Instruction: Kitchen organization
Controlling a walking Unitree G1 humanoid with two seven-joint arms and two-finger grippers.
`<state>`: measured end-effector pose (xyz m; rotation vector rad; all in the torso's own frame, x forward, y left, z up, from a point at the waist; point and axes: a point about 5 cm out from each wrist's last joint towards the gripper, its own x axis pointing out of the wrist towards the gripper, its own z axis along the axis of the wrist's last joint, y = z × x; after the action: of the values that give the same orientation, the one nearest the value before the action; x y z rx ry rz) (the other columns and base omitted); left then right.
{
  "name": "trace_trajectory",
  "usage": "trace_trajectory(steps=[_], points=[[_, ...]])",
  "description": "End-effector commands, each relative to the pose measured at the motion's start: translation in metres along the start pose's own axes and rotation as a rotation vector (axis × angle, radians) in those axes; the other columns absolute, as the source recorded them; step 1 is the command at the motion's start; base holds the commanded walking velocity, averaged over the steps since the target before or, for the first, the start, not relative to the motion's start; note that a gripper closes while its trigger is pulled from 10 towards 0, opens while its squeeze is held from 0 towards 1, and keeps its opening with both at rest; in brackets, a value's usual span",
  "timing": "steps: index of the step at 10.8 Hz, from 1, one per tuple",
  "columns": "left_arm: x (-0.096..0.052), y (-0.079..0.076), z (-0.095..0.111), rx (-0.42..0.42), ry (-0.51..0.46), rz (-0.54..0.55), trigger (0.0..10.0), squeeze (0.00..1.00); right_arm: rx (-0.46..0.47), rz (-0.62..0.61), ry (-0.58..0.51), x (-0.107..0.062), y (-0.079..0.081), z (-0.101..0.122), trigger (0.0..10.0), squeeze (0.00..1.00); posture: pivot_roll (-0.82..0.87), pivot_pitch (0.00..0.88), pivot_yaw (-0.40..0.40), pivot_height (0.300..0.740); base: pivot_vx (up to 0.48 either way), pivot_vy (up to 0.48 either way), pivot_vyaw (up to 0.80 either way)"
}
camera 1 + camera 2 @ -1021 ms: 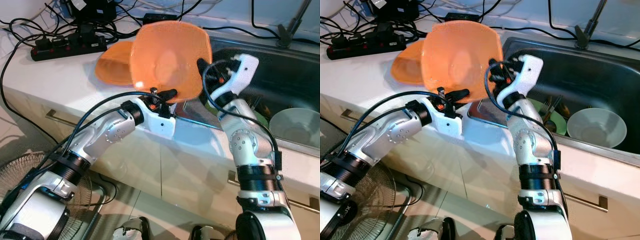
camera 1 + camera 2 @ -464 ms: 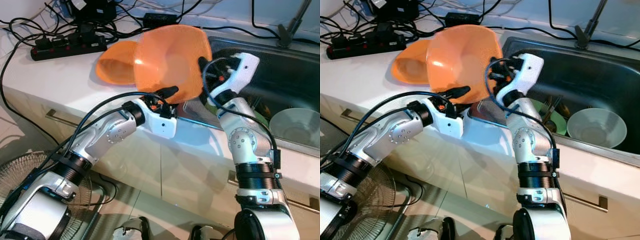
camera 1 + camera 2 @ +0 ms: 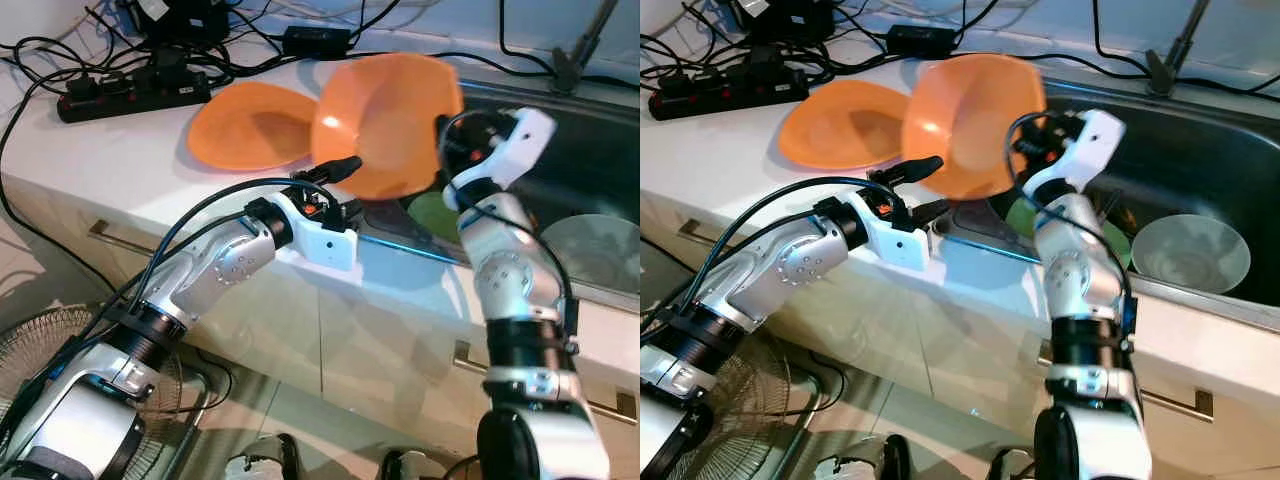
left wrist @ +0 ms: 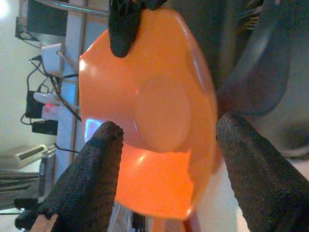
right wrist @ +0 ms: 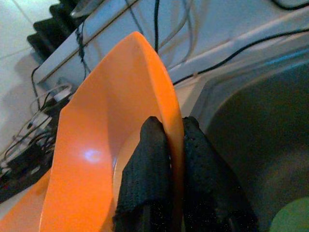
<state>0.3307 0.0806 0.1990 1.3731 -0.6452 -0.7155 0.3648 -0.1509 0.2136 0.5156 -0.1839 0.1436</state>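
Apparently mid-task, the right hand (image 3: 1025, 160) pinches the orange bowl's (image 3: 975, 125) rim while the left hand (image 3: 925, 185) stands wide; one orange plate (image 3: 835, 125) lies on the desk (image 3: 720, 150), dishes wait in the sink (image 3: 1200, 160).

No text, label, brand, number or sign is showing clearly enough to read in any view; nothing legible is standing on any surface in sight.
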Motion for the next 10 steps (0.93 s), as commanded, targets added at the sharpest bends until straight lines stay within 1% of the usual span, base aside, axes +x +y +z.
trace_trajectory(steps=[1, 2, 3, 4, 5, 6, 7, 8, 10], points=[[-0.002, 0.001, 0.000, -0.003, 0.006, 0.019, 10.0, 0.00, 0.016, -0.012, -0.090, 0.005, -0.001, 0.019, 0.0, 0.00, 0.05, 0.075, 0.031, 0.740, 0.000, 0.000, 0.00], [-0.002, -0.001, 0.001, -0.017, 0.010, 0.019, 10.0, 0.00, 0.006, -0.047, -0.126, 0.006, -0.009, 0.029, 0.0, 0.00, 0.05, 0.071, 0.032, 0.740, 0.000, 0.000, 0.00], [-0.003, -0.006, 0.001, -0.066, 0.022, 0.025, 10.0, 0.00, -0.006, -0.100, -0.189, 0.004, -0.021, 0.043, 0.0, 0.00, 0.05, 0.069, 0.032, 0.740, 0.000, 0.000, 0.00], [-0.004, -0.009, 0.001, -0.136, 0.036, 0.047, 10.0, 0.00, -0.036, -0.140, -0.206, 0.003, -0.032, 0.049, 0.0, 0.00, 0.05, 0.068, 0.032, 0.740, 0.000, 0.000, 0.00], [-0.004, -0.009, 0.003, -0.309, 0.055, 0.118, 10.0, 0.00, -0.090, -0.199, -0.207, 0.002, -0.046, 0.053, 2.0, 0.00, 0.05, 0.069, 0.033, 0.740, 0.000, 0.000, 0.00], [-0.004, -0.008, 0.004, -0.444, 0.075, 0.176, 10.0, 0.00, -0.147, -0.241, -0.201, 0.001, -0.055, 0.053, 10.0, 0.00, 0.05, 0.072, 0.033, 0.740, 0.000, 0.000, 0.00], [-0.004, -0.007, 0.004, -0.535, 0.090, 0.222, 10.0, 0.00, -0.196, -0.264, -0.190, 0.000, -0.062, 0.052, 10.0, 0.00, 0.05, 0.073, 0.033, 0.740, 0.000, 0.000, 0.00], [-0.006, -0.007, 0.000, -0.696, 0.131, 0.315, 10.0, 0.00, -0.248, -0.299, -0.167, -0.001, -0.072, 0.047, 10.0, 0.00, 0.05, 0.079, 0.030, 0.740, 0.000, 0.000, 0.00], [-0.008, -0.005, -0.004, -0.829, 0.164, 0.387, 10.0, 0.00, -0.360, -0.305, -0.118, -0.001, -0.079, 0.036, 10.0, 0.00, 0.05, 0.081, 0.028, 0.740, 0.000, 0.000, 0.00]])
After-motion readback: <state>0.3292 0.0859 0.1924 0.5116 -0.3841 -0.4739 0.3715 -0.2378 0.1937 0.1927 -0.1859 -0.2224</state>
